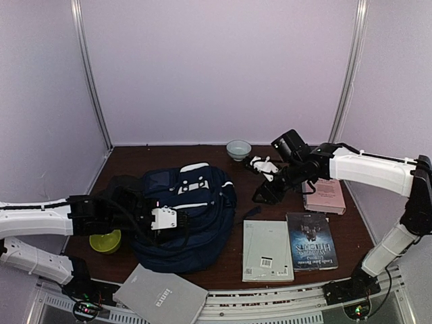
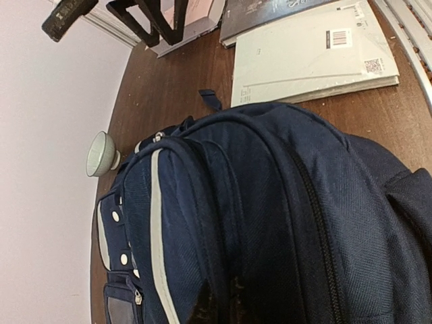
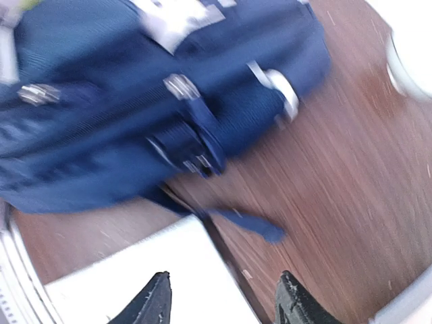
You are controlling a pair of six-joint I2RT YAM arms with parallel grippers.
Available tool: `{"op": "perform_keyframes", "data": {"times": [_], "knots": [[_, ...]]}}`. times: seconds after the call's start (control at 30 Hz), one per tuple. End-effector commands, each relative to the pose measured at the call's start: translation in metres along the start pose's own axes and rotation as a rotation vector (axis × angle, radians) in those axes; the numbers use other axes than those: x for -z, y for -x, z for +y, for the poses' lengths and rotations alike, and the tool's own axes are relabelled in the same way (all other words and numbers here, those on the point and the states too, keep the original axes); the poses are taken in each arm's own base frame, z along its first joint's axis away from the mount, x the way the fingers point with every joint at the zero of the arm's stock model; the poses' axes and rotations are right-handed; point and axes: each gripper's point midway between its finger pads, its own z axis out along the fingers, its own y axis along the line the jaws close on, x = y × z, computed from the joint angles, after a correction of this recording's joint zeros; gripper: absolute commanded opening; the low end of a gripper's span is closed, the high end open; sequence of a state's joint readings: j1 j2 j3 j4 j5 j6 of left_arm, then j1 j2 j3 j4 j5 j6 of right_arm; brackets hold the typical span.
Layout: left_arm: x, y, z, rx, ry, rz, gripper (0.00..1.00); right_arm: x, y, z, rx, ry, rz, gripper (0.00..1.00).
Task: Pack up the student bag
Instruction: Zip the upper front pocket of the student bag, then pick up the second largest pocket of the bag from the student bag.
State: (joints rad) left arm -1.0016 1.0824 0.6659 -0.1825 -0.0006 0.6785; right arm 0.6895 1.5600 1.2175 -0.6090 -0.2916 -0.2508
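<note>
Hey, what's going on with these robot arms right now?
The left pincer rests on the navy student bag; whether it grips the fabric is unclear. The right pincer hangs open above the table beside the bag, near the pale book. That book, a dark book and a pink book lie on the table, not yet packed.

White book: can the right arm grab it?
Probably yes. The right gripper hangs open close by the white book, which lies flat with nothing on top and nothing between them.

student bag (image 2: 270, 223): navy woven cloth, matt. table (image 2: 169, 88): dark wood grain, faint sheen. pale book (image 2: 310, 54): matt paper cover. bowl (image 2: 100, 154): smooth glaze.
</note>
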Motion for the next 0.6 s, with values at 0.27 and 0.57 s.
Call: {"op": "perform_keyframes", "data": {"times": [0.27,0.57], "knots": [[0.036,0.038,0.025,-0.003,0.097,-0.160,0.00,-0.055,0.081,0.023,0.039,0.243,-0.170,0.54],[0.033,0.034,0.021,0.021,0.070,-0.133,0.00,-0.078,0.048,0.065,0.105,0.543,-0.008,0.50]]}}
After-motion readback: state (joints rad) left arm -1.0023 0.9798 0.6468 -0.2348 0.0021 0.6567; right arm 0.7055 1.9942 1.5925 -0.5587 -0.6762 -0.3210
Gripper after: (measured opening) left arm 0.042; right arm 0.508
